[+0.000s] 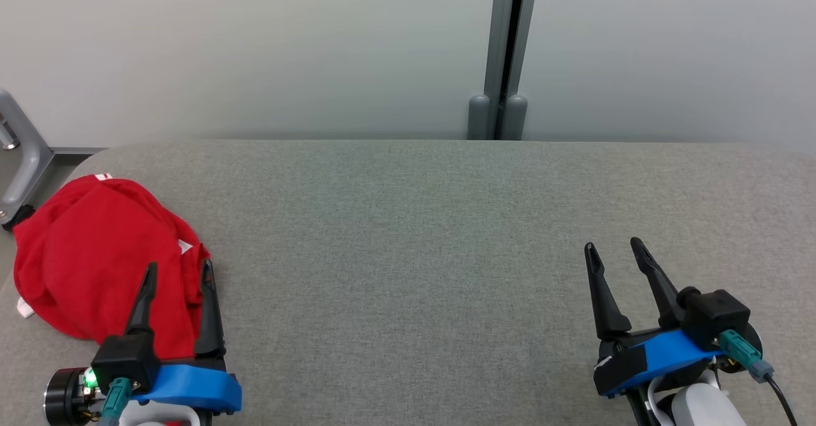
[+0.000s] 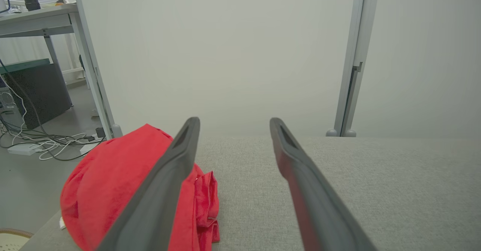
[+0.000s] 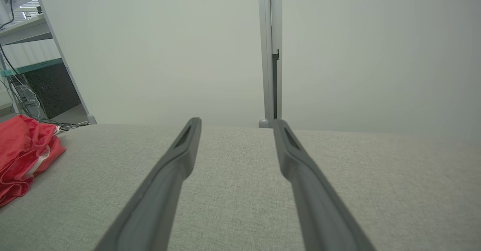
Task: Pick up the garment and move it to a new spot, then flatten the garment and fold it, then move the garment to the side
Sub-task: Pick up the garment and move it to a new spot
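Note:
A crumpled red garment (image 1: 95, 260) lies in a heap at the left end of the grey fabric-covered table (image 1: 408, 254), near its corner. My left gripper (image 1: 178, 265) hovers open at the heap's near right edge, with one finger over the cloth and nothing between the fingers. In the left wrist view the garment (image 2: 112, 183) sits behind the left finger (image 2: 165, 183). My right gripper (image 1: 613, 243) stands open over bare table at the lower right, far from the cloth. In the right wrist view the garment (image 3: 22, 153) shows at the far left.
A pale partition wall with a grey post (image 1: 507, 50) runs behind the table. A grey metal frame (image 1: 19, 152) stands off the table's left corner. Cables (image 2: 45, 142) and a desk (image 2: 37, 18) lie beyond the left edge.

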